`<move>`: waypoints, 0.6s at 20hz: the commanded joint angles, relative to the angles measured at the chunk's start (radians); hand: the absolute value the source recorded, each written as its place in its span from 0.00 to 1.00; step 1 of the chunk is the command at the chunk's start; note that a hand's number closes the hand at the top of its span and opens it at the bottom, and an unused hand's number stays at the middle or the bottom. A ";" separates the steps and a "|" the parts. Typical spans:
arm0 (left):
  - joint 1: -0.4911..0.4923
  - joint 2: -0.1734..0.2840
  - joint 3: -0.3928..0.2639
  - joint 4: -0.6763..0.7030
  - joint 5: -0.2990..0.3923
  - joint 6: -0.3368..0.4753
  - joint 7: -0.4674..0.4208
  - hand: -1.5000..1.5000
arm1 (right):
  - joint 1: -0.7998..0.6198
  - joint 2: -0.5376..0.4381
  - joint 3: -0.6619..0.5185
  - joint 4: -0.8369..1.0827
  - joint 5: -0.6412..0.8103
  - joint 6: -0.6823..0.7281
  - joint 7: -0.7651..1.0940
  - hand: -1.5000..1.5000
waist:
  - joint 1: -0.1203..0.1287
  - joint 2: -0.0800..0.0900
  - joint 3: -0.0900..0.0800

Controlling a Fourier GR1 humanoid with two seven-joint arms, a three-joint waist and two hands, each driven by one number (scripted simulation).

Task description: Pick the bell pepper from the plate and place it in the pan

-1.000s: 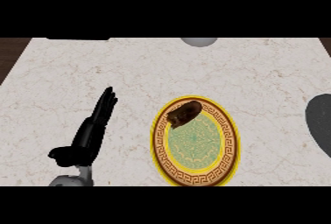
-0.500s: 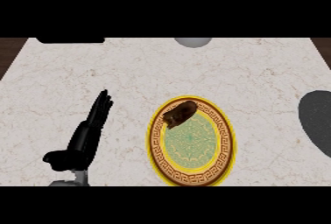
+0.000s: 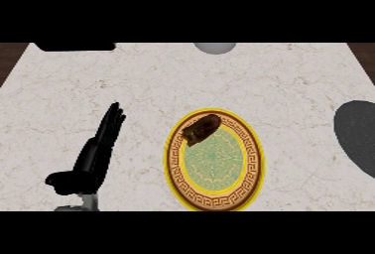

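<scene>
My left hand shows at the lower left of the frame, fingers straight and pointing up toward the top, holding nothing. It lies over the bare counter, clear of the dishes, which suits a start: nothing is in its way and it can swing across to the plate without knocking anything. My right hand does not show at all.

The pepper is a dark brown lump on the upper left rim of the yellow, patterned plate, at the centre of the frame. It sits on the plate's edge rather than its middle, so I judge a grasp from the left side or from above would reach it without scraping across the dish. It lies to the right of my fingertips and a little lower than them in the frame, apart from the hand, with a strip of counter between.

The dark rounded shape cut off by the right edge is probably the pan, though too little shows to be sure. If so, the pepper must travel right, past the plate.
</scene>
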 commanded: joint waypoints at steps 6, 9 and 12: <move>-0.033 -0.001 0.017 -0.017 0.002 -0.006 0.047 0.50 | 0.282 0.224 0.044 -0.489 -0.085 0.060 0.089 0.00 | 0.014 0.005 0.001; 0.001 -0.012 -0.001 -0.014 -0.005 -0.016 -0.002 0.50 | 0.377 0.230 0.013 -0.539 -0.107 0.098 0.071 0.00 | 0.015 0.005 0.001; -0.080 -0.036 0.012 0.054 -0.014 0.000 -0.003 0.50 | 0.408 0.262 0.034 -0.562 -0.098 0.115 0.046 0.00 | 0.015 0.006 0.002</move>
